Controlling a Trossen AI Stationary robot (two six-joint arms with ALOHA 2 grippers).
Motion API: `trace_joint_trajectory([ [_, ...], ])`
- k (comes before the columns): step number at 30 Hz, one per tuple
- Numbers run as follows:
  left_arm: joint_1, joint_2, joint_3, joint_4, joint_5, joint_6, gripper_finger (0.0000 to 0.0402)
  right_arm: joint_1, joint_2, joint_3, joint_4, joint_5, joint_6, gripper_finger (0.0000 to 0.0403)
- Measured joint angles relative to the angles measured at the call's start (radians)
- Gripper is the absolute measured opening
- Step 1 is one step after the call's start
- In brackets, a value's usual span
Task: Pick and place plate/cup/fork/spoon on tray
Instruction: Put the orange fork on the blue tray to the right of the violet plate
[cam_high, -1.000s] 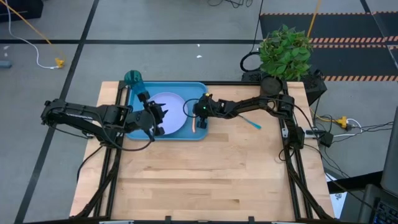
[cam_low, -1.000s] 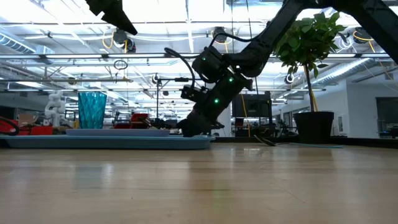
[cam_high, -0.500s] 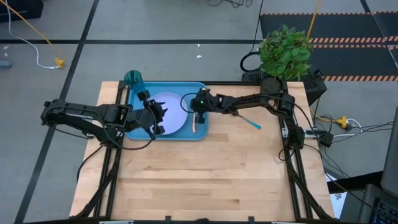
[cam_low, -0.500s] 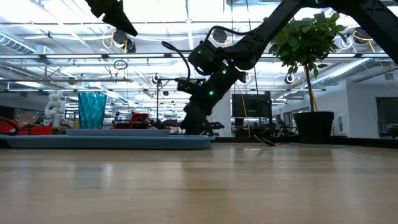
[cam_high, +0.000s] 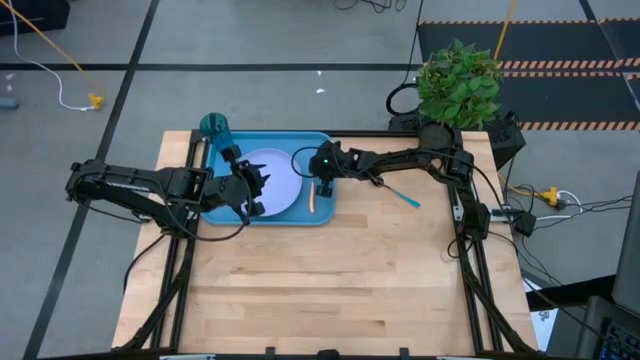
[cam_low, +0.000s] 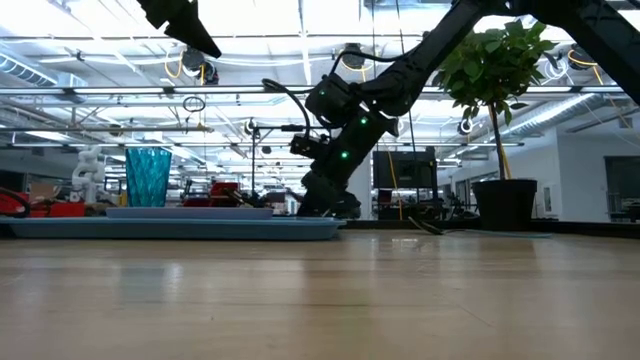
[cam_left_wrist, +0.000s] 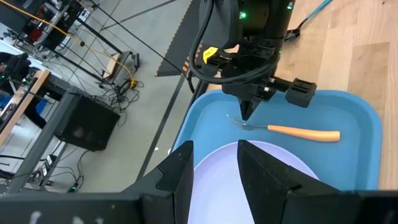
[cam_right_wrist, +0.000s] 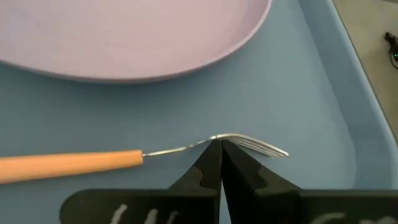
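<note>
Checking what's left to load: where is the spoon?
In the high view the spoon lies on the bare table, right of the tray, under the right arm.

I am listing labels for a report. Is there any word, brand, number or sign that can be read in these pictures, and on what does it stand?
None can be read.
Yellow tag on the right arm's wrist: too small to tell if it bears print.
Tray, plate, fork, cup, spoon: no markings show.
</note>
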Motion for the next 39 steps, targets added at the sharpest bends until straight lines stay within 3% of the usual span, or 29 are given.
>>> trace_joint_trajectory([
  [10, 0.000, 0.000, 0.000, 0.001, 0.000, 0.000, 0.0127, 0.034, 0.001, 0.018, -0.032, -0.001, 0.014, 0.0000],
  [20, 0.000, 0.000, 0.000, 0.000, 0.000, 0.002, 0.0127, 0.077, 0.001, 0.019, -0.117, 0.071, 0.057, 0.0000],
  [39, 0.000, 0.000, 0.000, 0.000, -0.001, 0.002, 0.0127, 0.121, 0.052, 0.019, -0.063, 0.048, 0.090, 0.0000],
])
